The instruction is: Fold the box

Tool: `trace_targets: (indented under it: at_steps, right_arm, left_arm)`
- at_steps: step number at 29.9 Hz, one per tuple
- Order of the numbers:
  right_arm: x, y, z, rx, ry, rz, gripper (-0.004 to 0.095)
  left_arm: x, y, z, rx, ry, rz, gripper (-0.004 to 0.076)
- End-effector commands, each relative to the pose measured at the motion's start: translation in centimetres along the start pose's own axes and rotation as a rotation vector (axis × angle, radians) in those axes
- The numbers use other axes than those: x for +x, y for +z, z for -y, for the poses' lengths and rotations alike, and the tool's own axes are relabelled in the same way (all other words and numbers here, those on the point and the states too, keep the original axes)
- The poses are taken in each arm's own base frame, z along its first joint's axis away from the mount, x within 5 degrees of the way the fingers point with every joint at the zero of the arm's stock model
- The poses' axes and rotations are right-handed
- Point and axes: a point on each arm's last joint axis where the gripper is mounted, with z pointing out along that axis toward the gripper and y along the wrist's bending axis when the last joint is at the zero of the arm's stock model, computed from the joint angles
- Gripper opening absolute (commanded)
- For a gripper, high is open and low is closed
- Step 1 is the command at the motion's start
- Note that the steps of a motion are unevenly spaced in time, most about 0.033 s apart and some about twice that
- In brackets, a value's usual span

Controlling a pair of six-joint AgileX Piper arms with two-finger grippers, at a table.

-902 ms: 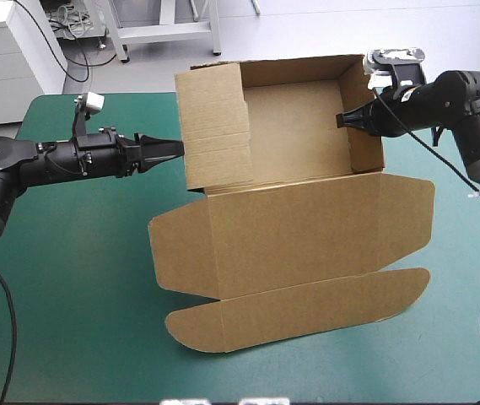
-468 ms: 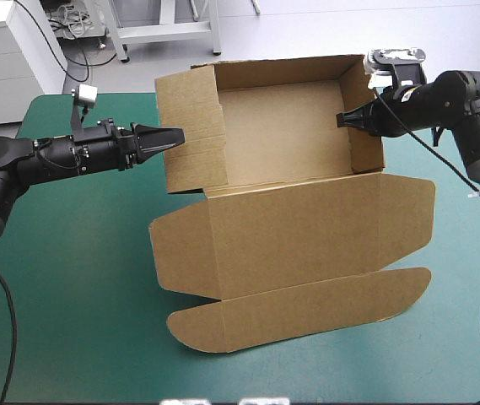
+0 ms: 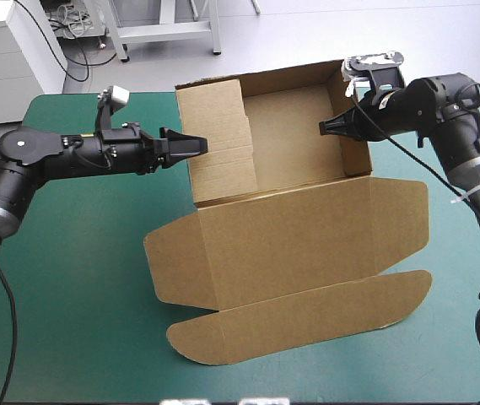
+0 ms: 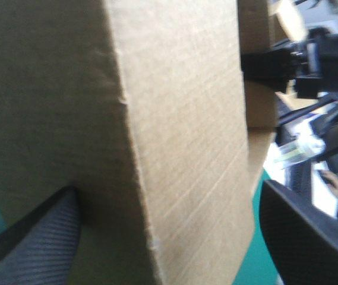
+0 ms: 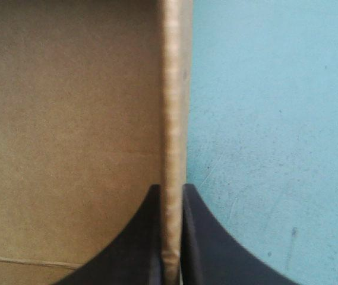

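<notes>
The brown box (image 3: 294, 126) stands at the far middle of the table with its walls raised and its lid (image 3: 307, 236) lying flat toward the near edge. My left gripper (image 3: 196, 145) is open, and its fingers straddle the upright left wall (image 3: 218, 143). That wall (image 4: 180, 148) fills the left wrist view between my left gripper's (image 4: 169, 190) spread fingers. My right gripper (image 3: 328, 126) is shut on the top edge of the right wall (image 3: 356, 126). In the right wrist view the wall's edge (image 5: 173, 119) runs ahead from my pinched right gripper (image 5: 170, 189). The right gripper (image 4: 275, 62) also shows beyond the wall.
The lid's long rounded tuck flap (image 3: 307, 312) reaches toward the table's near edge, and ear flaps (image 3: 172, 261) stick out at both sides. Teal-green cover (image 3: 62, 278) surrounds the box. A white cabinet (image 3: 12, 51) stands beyond the far left corner.
My left gripper moved right over the left wall, which leaned outward and now stands upright. The right gripper shifted left and the whole box slid and turned slightly with it.
</notes>
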Motion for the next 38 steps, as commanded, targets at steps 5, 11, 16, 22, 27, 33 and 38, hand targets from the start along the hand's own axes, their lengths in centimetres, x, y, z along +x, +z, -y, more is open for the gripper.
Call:
trace_targets:
  at_steps: [5,11,16,22,27,33,38]
  right_arm:
    - [-1.3,-2.7,-2.8,-0.014,-0.004,0.155,-0.0014]
    - [-1.3,-3.2,-4.0,0.034,-0.035,0.176,-0.0013]
    - [-1.3,-4.0,-4.7,0.066,-0.043,0.205,-0.0014]
    - [-1.3,-4.4,-4.6,0.072,-0.034,0.209,-0.0014]
    - [-1.3,-4.4,-4.6,0.071,-0.033,0.208,-0.0014]
    - [-1.2,-4.4,-4.6,0.074,-0.034,0.205,-0.0014]
    - [-1.2,-4.4,-4.5,0.077,-0.036,0.205,-0.0014]
  left_arm:
    - [-0.5,0.6,5.2,-0.302,0.094,0.01,0.0584]
    - [0.2,2.0,5.2,-0.506,0.056,0.036,0.0584]
    - [0.1,2.7,5.4,-0.532,0.01,0.102,0.0584]
    - [-0.1,3.4,4.9,-0.532,-0.057,0.122,0.0584]
    - [0.1,4.2,4.2,-0.552,-0.072,0.095,0.0574]
    - [-0.1,4.1,4.3,-0.542,-0.061,0.12,0.0223]
    - [-0.2,4.0,4.1,-0.569,-0.025,0.12,-0.0003]
